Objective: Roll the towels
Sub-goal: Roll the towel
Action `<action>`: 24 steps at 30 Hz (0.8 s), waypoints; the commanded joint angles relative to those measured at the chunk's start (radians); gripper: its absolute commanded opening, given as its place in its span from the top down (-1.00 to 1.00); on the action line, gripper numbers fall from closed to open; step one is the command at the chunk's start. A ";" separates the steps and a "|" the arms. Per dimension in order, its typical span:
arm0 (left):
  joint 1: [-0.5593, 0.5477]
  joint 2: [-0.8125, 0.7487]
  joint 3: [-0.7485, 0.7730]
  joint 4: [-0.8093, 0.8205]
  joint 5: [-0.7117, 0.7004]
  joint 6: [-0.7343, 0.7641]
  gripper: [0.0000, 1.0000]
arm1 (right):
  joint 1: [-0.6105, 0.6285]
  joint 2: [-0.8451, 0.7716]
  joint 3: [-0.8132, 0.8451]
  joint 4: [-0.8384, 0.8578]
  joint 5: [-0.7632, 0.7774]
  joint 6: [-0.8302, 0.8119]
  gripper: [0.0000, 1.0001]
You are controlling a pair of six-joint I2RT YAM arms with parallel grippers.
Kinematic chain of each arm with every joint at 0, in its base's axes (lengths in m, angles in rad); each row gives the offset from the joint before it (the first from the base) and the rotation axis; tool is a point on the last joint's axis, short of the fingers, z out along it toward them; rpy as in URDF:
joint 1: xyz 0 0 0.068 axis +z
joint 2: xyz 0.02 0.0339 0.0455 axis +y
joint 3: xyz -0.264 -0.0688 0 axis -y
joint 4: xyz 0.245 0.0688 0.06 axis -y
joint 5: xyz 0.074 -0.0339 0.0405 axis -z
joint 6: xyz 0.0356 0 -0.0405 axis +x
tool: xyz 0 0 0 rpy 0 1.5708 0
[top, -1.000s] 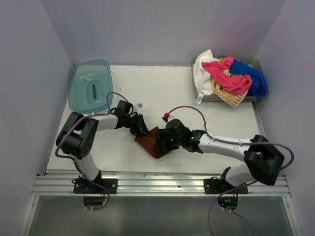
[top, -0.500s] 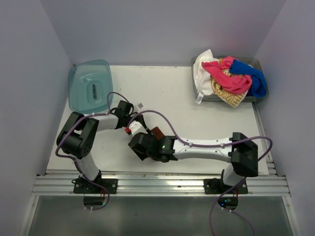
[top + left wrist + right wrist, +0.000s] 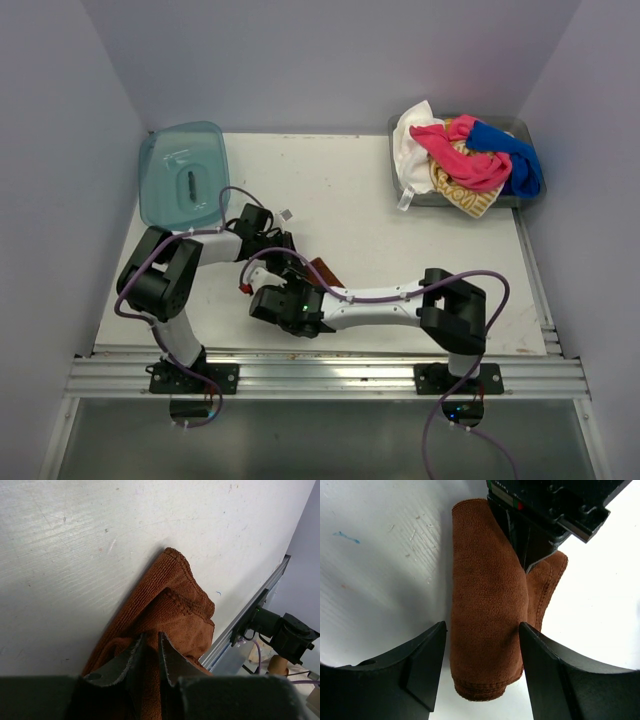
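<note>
Lying on the scuffed white table (image 3: pixel 350 190) near its front edge, the brown towel (image 3: pixel 487 595) is a soft, ribbed terry cloth folded into a thick, blunt-ended roll with a stitched hem; a looser flap sticks out along one side. The right claw (image 3: pixel 482 627) stands wide open, its two black, wedge-shaped fingers (image 3: pixel 422 667) straddling the roll, one on either side. The finger on the flap side lies just beside the cloth, and whether it presses the cloth cannot be told; the other stands a little apart from it. It grips nothing. The left claw (image 3: pixel 151 637) comes at the towel from the far end, its dark, narrow fingers (image 3: pixel 131 662) drawn almost together, with only a thin slit between them where brown cloth shows; they pinch the towel at the seam between roll and flap. From above, both arms meet over the towel, which is mostly hidden beneath them, with one rust corner peeking out. At the far right corner a grey bin (image 3: pixel 520 125) holds a crumpled heap: a white towel (image 3: pixel 408 135), a pink towel (image 3: pixel 462 160), a blue towel (image 3: pixel 518 160) and a striped towel (image 3: pixel 468 200), all limp and tangled, spilling over the rim. At the far left lies a translucent teal tray (image 3: pixel 170 190) with rounded corners, smooth and glossy.
</note>
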 commanded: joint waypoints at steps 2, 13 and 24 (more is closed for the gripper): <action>-0.013 0.036 -0.006 -0.046 -0.061 0.031 0.61 | 0.005 0.016 0.046 0.034 0.051 -0.074 -0.25; -0.015 0.022 -0.009 -0.044 -0.061 0.027 0.62 | 0.007 0.112 0.049 0.049 0.032 -0.060 -0.17; -0.010 -0.107 0.059 -0.101 -0.050 0.004 0.17 | -0.053 -0.054 -0.138 0.154 -0.175 0.257 0.91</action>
